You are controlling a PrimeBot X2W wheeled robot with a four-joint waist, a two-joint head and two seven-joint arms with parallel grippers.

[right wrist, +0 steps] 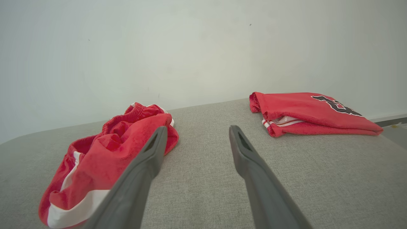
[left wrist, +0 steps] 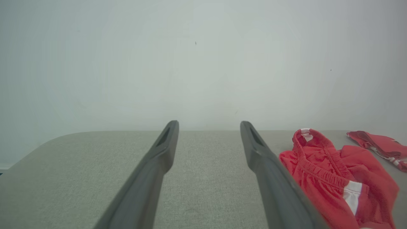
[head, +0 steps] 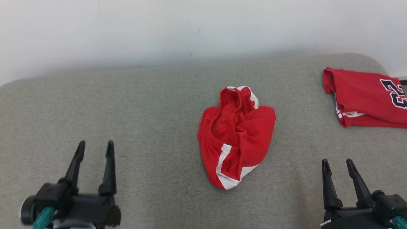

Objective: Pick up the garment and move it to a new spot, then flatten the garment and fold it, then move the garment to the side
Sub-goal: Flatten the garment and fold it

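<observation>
I read this as the point between moving and flattening, or before the first pick; I can't tell which from here. The garment, a pair of red shorts with white trim, lies in a crumpled heap near the middle of the grey counter, waistband towards the wall, and nothing holds it. My left gripper hovers low at the near left, well apart from the shorts, jaws spread wide and empty, fingers pointing at the wall. My right gripper sits at the near right, likewise released and empty, fingers angled slightly left of straight ahead. A folded red jersey rests at the far right corner, clear of all this. Next I judge I need both arms to come inward to the heap, each pinching a separate edge, probably the waistband on one side and a leg hem on the other, so I can draw the cloth out flat. The folds hide where the hems run, so choosing the pinch points is the tricky part.
</observation>
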